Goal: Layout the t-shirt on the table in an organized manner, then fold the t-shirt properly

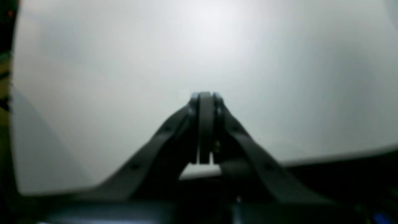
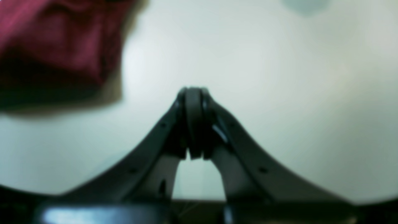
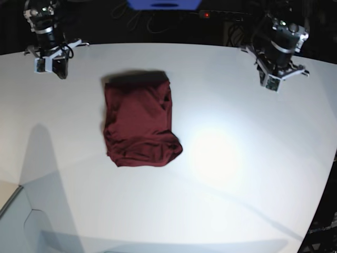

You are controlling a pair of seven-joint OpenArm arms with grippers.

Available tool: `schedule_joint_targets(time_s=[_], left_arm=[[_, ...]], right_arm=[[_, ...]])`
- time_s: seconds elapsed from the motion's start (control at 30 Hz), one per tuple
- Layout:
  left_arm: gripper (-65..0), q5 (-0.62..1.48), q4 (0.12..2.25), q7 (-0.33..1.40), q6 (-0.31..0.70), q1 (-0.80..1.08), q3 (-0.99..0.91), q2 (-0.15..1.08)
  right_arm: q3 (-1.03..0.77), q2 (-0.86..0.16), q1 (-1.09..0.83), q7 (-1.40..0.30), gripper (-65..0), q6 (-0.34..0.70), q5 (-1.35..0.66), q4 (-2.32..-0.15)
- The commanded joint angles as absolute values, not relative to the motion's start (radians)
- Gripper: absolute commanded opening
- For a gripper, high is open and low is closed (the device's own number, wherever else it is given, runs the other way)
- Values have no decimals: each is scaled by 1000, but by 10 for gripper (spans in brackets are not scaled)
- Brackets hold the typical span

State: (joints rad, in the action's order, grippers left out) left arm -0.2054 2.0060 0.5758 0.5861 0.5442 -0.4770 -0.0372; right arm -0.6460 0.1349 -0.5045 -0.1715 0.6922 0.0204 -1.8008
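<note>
While the dark maroon knit t-shirt (image 3: pixel 140 119) lies folded on the smooth white table (image 3: pixel 237 158), the left gripper (image 1: pixel 204 95) and right gripper (image 2: pixel 193 91), both closed and empty, hover well to either side of the shirt.

A robot lab: bare white table (image 3: pixel 237 174), two mounted arms, cables along the dark back.

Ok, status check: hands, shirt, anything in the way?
Left hand shut, empty. Right hand shut, empty. Dark maroon knit t-shirt folded compact on the smooth white table. Nothing in the way.
</note>
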Motion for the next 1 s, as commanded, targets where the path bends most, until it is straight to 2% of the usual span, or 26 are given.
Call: schedule_joint_targets(time_s=[0.0, 0.3, 0.5, 0.7, 0.77, 0.97], left_arm=[[-648, -196, 2026, 559, 582, 575, -481, -44], [-648, -145, 2005, 559, 582, 759, -473, -145], [-648, -127, 1807, 555, 582, 727, -472, -127], [-648, -114, 1383, 414, 582, 598, -472, 10], [-648, -114, 1173, 343, 582, 529, -472, 64], [-648, -119, 475, 41, 582, 277, -472, 194]], right_arm=[[-657, 134, -529, -150, -650, 698, 1, -1821], [-662, 128, -743, -142, -650, 698, -156, -1831], [-653, 134, -794, -142, -650, 698, -168, -1735], [-627, 127, -769, -140, -650, 698, -163, -1498], [-601, 116, -742, -122, -650, 698, -162, -1408], [-524, 68, -654, 104, -650, 698, -162, -1024]])
